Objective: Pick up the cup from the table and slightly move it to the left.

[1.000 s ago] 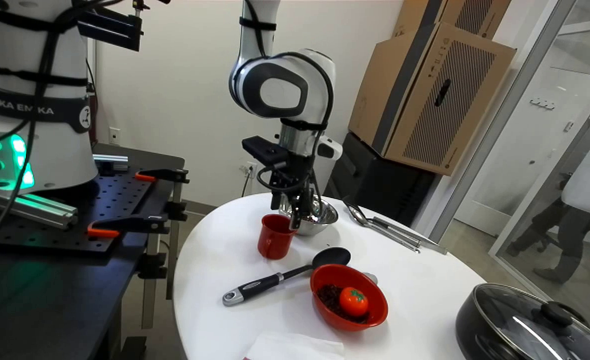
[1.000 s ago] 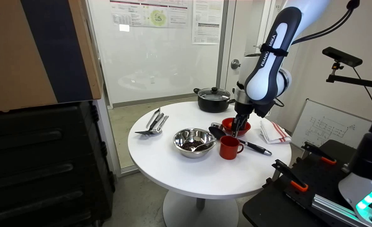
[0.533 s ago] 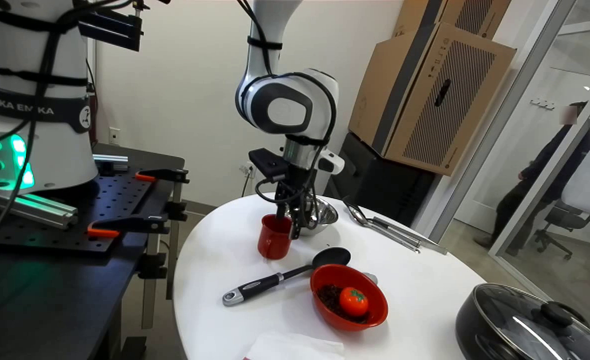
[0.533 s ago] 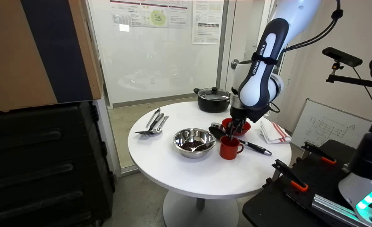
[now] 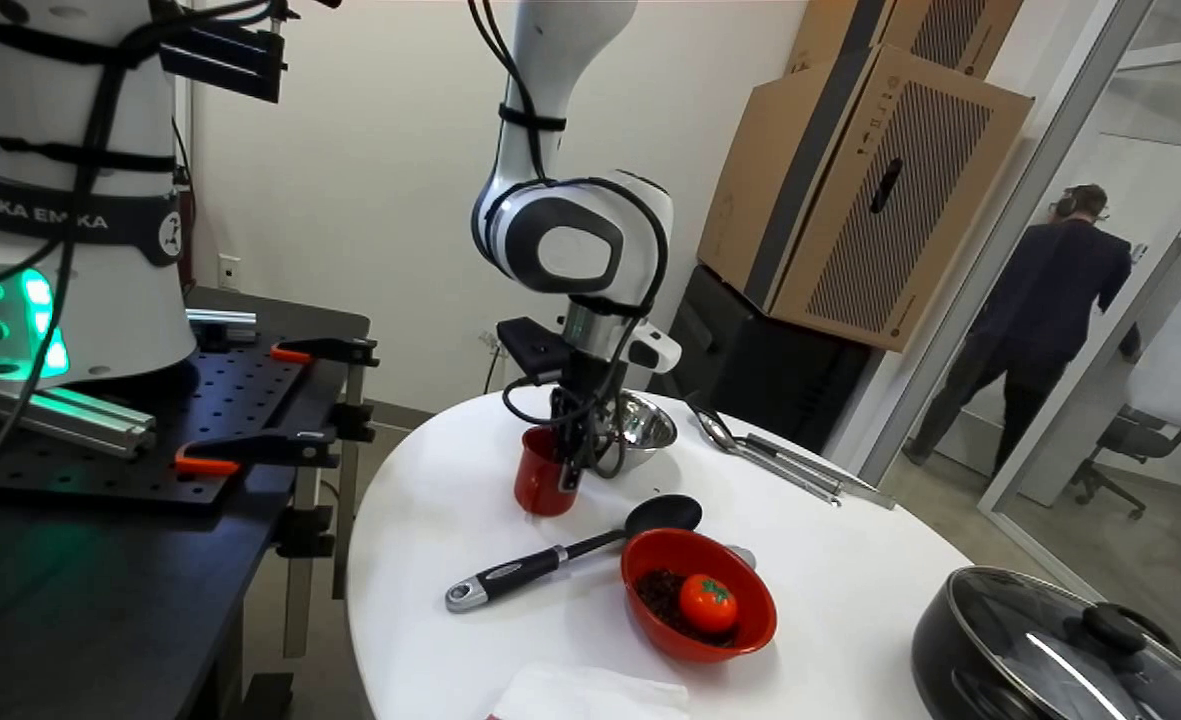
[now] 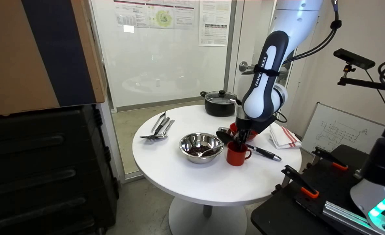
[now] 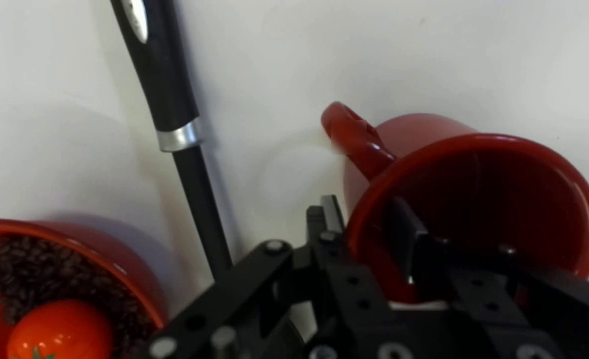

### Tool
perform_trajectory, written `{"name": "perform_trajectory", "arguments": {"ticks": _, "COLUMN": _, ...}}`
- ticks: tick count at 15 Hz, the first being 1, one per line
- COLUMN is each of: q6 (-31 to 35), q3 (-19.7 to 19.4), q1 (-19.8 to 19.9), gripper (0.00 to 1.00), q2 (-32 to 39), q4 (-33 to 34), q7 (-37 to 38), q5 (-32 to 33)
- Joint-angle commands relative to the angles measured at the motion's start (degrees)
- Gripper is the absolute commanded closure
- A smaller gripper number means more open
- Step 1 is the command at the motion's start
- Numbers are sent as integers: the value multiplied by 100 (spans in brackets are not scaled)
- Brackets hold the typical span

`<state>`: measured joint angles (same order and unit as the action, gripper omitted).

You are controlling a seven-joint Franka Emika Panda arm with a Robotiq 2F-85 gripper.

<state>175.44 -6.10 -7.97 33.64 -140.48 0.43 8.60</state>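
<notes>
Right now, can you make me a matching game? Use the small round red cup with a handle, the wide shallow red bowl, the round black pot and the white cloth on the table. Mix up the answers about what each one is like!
Things:
1. small red cylindrical cup
2. wide shallow red bowl
3. round black pot
4. white cloth

What goes with it:
A. has a clear round lid on
B. lies folded
C. has one finger of the black gripper inside it
D. holds a red tomato

Right pairs: 1-C, 2-D, 3-A, 4-B
</notes>
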Motion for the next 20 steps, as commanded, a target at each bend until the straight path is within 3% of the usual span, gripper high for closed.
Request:
{"name": "perform_trajectory", "arguments": {"ticks": 1, "q6": 132, "q3": -21, "q1": -48, "gripper": 99, "q2": -4, "q4": -11, "q7": 37, "q5": -117}}
{"name": "perform_trajectory", "arguments": {"ticks": 5, "q6": 99, "q3": 355, "q1": 404, "gripper": 98, "q2": -406, "q4": -386, "q7": -298, "q5": -69}}
{"name": "perform_trajectory", "arguments": {"ticks": 8, "q6": 47, "q3": 1026, "q1": 1028, "gripper": 98, "q2": -965, "q4": -971, "q7": -826, "q5": -16}}
{"name": "perform_trajectory", "arguments": {"ticks": 11, "q6": -49, "q3": 1986, "q1": 1785, "gripper": 98, "q2": -1448, "q4": -1485, "q7": -1283, "q5": -179}}
{"name": "perform_trajectory", "arguments": {"ticks": 12, "q6": -10, "q3": 2145, "q1": 1843, "gripper": 98, "q2": -1578, "q4": -1629, "q7": -1262, "q5": -242}}
{"name": "perform_trajectory", "arguments": {"ticks": 15, "q6": 6, "q3": 2306, "q1": 1657, "gripper": 98, "q2": -1800, "q4": -1838, "q7": -869, "q5": -514}}
{"name": "perform_trajectory", "arguments": {"ticks": 20, "q6": 128, "q3": 1720, "q1": 464, "gripper": 98, "q2": -1802, "q4": -1750, "q7": -82, "q5": -622}}
